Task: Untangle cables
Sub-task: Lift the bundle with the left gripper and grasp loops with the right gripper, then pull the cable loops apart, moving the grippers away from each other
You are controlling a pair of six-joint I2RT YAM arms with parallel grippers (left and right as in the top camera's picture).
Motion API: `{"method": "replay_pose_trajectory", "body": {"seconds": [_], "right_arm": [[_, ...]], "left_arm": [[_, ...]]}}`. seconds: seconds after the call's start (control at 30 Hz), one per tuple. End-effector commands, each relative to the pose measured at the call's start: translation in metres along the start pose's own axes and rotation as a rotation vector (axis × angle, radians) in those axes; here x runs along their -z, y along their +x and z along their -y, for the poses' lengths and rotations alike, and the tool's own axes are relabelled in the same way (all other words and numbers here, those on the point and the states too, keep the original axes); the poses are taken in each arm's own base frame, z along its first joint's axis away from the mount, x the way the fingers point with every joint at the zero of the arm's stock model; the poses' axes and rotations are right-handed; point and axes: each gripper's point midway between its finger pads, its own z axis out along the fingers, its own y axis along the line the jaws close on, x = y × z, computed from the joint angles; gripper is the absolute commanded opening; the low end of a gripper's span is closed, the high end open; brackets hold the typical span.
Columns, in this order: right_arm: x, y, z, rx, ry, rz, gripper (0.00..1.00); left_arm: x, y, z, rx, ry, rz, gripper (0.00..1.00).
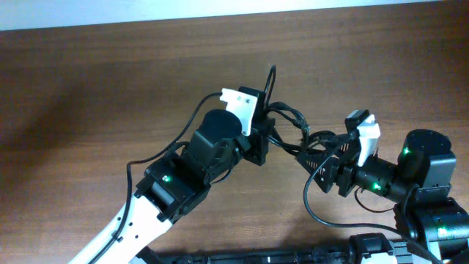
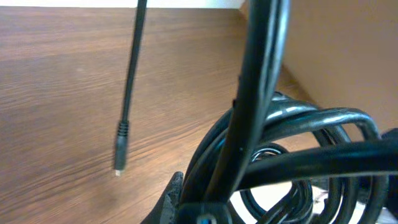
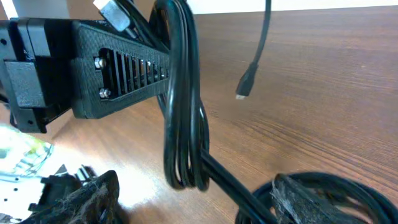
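The black cables [image 1: 304, 132] hang as a tangled bundle between my two grippers above the wooden table. My left gripper [image 1: 261, 143] is shut on the bundle; in the left wrist view the cables [image 2: 298, 124] fill the jaws [image 2: 205, 208]. One loose strand with a small plug end [image 2: 118, 155] hangs free above the table. My right gripper [image 1: 316, 158] is open. In the right wrist view its fingers [image 3: 193, 202] stand wide apart, with hanging loops of cable [image 3: 183, 124] and one strand between them. More loops lie round its right finger. The plug end [image 3: 244, 90] dangles behind.
The brown wooden table [image 1: 110, 88] stretches to the left and back, ending at a pale edge along the top. The left gripper's black body [image 3: 93, 62] sits close to the right wrist camera. The arms' own thicker wires [image 1: 315, 213] loop near the front.
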Motion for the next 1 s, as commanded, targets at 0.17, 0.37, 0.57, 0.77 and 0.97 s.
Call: {"method": "replay_pose_trajectory", "body": {"seconds": [0.17, 0.37, 0.57, 0.77, 0.97], "right_arm": [[0.004, -0.008, -0.01, 0.036, -0.038, 0.026, 0.7], [0.004, -0.009, -0.01, 0.039, -0.037, 0.028, 0.04], [0.005, -0.008, 0.02, -0.075, 0.133, 0.036, 0.04], [0.005, -0.013, 0.017, -0.103, 0.117, 0.054, 0.04], [0.005, -0.019, 0.003, -0.074, 0.039, 0.07, 0.04]], "left_arm": [[0.015, -0.012, 0.041, 0.018, 0.207, 0.007, 0.0], [0.017, -0.008, 0.049, 0.014, 0.255, -0.016, 0.0], [0.019, -0.009, 0.033, -0.125, 0.166, 0.011, 0.99], [0.051, -0.015, -0.006, -0.058, -0.061, 0.07, 0.99], [0.037, 0.008, 0.008, 0.037, 0.037, -0.05, 0.98]]}}
